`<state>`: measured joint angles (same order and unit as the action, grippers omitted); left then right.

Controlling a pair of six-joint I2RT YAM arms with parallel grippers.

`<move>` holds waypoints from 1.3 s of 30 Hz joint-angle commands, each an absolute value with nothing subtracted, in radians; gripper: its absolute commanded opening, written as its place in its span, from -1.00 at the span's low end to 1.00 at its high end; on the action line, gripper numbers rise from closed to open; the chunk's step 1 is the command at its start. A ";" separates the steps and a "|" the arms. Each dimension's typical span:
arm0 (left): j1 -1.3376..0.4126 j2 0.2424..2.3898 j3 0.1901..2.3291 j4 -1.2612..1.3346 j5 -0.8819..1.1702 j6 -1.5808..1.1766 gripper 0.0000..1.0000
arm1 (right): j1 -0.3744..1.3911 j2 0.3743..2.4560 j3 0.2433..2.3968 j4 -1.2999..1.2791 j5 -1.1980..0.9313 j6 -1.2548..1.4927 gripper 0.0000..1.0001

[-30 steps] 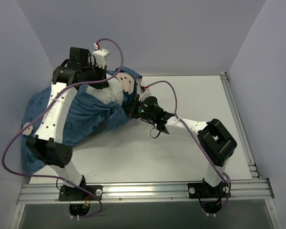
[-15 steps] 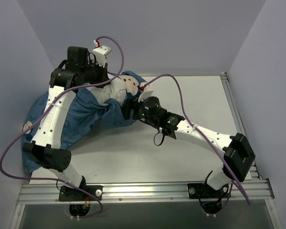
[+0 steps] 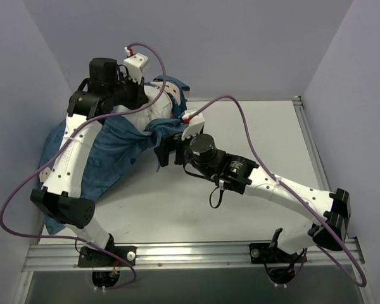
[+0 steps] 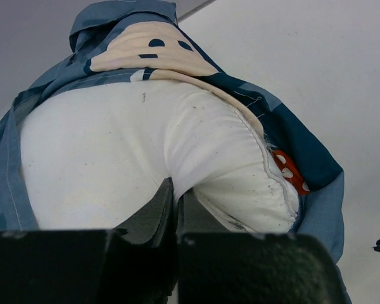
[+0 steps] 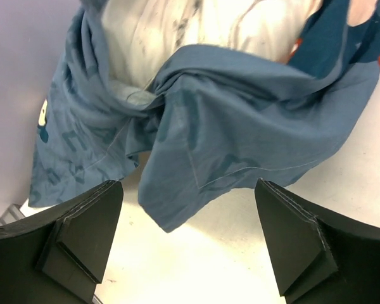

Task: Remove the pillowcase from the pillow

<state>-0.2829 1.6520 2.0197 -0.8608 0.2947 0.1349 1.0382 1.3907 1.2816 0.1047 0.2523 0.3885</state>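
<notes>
L arm: elbow low near its base, forearm goes up and away, wrist bent toward the R side. L gripper: fingers pressed together, a fold of the pillow pinched between the tips. R arm: raised high, reaching toward the L. R gripper: fingers wide apart, gripping nothing.

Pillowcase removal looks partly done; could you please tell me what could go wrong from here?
1. The right gripper is open with the pillowcase flap loose before it; closing may catch only a thin edge and slip.
2. The left gripper pinches just a small fold of the pillow, so a hard pull on the case could yank it free.
</notes>
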 commanded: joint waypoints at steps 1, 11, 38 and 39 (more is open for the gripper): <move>-0.290 1.608 2.069 -0.729 0.290 0.130 -0.95 | 1.055 1.427 1.319 0.084 0.336 0.385 0.79; -0.288 1.614 2.086 -0.721 0.279 0.120 -0.95 | 0.977 1.566 1.338 0.179 0.109 0.452 0.19; -0.005 1.666 2.315 -0.729 0.334 0.060 -0.96 | 0.402 1.496 0.595 0.558 -0.320 0.854 -1.00; 0.036 1.664 2.310 -0.727 0.342 0.058 -0.95 | 0.378 1.503 0.591 0.557 -0.333 0.842 -1.00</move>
<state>-0.0849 1.7069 2.2150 -0.9142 0.4252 0.0460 0.5072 1.4643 0.6670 0.6506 -0.3191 0.8078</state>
